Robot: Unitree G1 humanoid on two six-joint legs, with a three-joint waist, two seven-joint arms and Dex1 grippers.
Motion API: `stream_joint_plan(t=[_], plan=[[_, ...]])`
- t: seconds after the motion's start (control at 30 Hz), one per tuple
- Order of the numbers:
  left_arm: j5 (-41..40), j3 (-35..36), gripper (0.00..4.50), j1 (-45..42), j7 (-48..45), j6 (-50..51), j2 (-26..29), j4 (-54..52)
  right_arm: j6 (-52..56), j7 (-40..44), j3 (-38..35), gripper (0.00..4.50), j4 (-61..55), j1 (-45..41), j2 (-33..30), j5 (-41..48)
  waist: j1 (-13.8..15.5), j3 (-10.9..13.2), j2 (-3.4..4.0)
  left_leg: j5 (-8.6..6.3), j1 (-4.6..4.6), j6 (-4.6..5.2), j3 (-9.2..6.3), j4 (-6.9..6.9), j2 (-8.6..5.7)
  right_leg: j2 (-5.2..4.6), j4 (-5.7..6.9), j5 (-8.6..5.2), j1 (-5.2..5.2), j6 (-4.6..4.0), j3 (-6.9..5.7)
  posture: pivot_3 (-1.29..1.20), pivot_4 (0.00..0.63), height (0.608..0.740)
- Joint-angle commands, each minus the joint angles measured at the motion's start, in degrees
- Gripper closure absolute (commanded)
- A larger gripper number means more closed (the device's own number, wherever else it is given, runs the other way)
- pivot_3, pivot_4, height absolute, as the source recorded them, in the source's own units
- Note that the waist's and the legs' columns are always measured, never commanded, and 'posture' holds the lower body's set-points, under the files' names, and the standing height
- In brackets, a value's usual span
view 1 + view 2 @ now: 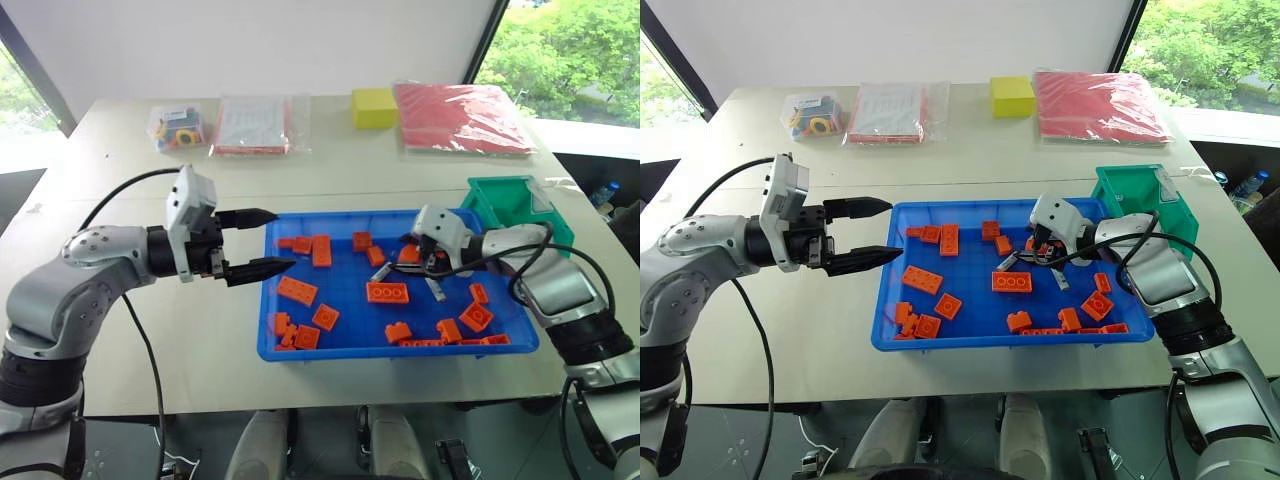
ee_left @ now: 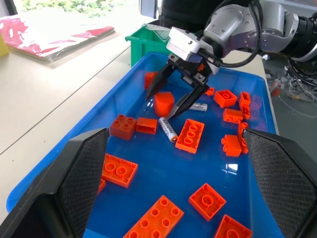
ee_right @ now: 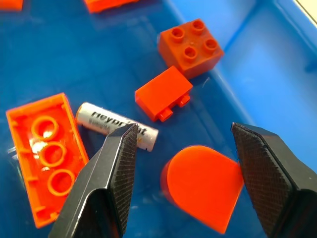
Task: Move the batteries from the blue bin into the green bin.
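Right down in the blue bin (image 1: 270, 345), the near edge carries a cluster of orange bricks (image 1: 300, 335), none of them wanted. Further in, toward the bin's middle, the right gripper (image 2: 174, 97) hangs tipped down over the bin floor with its two black fingers spread and nothing between them. Directly under it sits a rounded orange piece (image 3: 203, 186), and just beside that piece, touching a long upturned brick (image 3: 44, 158), lies a silver battery (image 3: 116, 125) flat on the blue floor. That's the prize, and it is not gripped yet. A second battery (image 2: 199, 106) shows on the near side of the gripper, just right of the long brick.

At the bin's left rim the left gripper (image 1: 262, 243) hovers level, fingers parted, empty, pointing in over the edge.

Beyond the bin's far right corner stands the green bin (image 1: 505, 200); whether it holds anything, I can't make out from here.

So my read: at least two batteries left in the blue bin, no delivery confirmed, and the grab on the nearest one looks like the job in hand.
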Motion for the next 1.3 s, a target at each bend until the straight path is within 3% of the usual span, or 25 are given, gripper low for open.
stream_joint_plan(t=[0.03, 0.47, 0.9, 1.0, 1.07, 1.3], plan=[[-0.82, 2.37, 0.0, 0.13, 0.46, -0.18, 0.69, -1.68, -4.94, 2.67, -0.36, 1.46, 1.02, 0.05, -0.2, -1.31, 0.0, 0.0, 0.0, 0.0, 0.0, 0.0, 0.0, 0.0, 0.0, 0.0, 0.0, 0.0, 0.0, 0.0, 0.0, 0.0, 0.15, 0.692], [-0.54, 1.99, 0.0, -1.27, 1.03, -0.03, 0.14, -1.12, -13.02, 8.15, 1.08, 1.46, 3.7, -1.12, 1.19, -5.04, -0.01, 0.0, 0.0, 0.0, 0.0, -0.01, 0.0, 0.0, 0.0, 0.0, 0.0, 0.0, 0.0, 0.0, 0.0, 0.0, 0.15, 0.692], [0.04, 1.85, 0.0, -1.73, 2.08, -0.61, -0.98, -1.03, -18.08, 12.36, 5.15, 1.46, 9.98, -7.55, 3.85, -11.61, 0.01, 0.0, 0.0, 0.02, 0.03, -0.03, -0.02, 0.0, 0.0, 0.01, 0.04, 0.01, -0.01, 0.01, 0.0, 0.0, 0.15, 0.692], [-0.06, 2.36, 0.0, -0.96, 2.25, -0.62, -0.77, -1.5, -17.93, 14.54, 5.24, 2.33, 9.76, -6.5, 3.43, -11.29, 0.03, 0.0, 0.0, 0.02, 0.02, -0.04, -0.02, 0.0, -0.01, 0.0, 0.03, 0.01, 0.01, 0.01, 0.0, 0.0, 0.15, 0.692], [-0.1, 2.62, 0.0, -0.73, 2.18, -0.63, -0.54, -1.52, -17.56, 15.1, 5.04, 3.26, 9.25, -5.83, 3.34, -11.21, -0.03, -0.01, -0.02, 0.02, 0.04, -0.04, -0.02, 0.0, -0.01, 0.0, 0.03, 0.01, 0.03, 0.01, 0.01, 0.0, 0.15, 0.692], [-0.05, 2.47, 0.0, -1.08, 2.11, -0.52, -0.29, -1.26, -13.8, 14.06, 2.81, 3.3, 5.87, -3.09, 3.36, -10.05, 0.0, -0.01, -0.02, 0.02, 0.15, -0.04, -0.03, 0.0, 0.0, 0.0, 0.03, 0.01, 0.13, 0.0, 0.01, 0.0, 0.15, 0.692]])
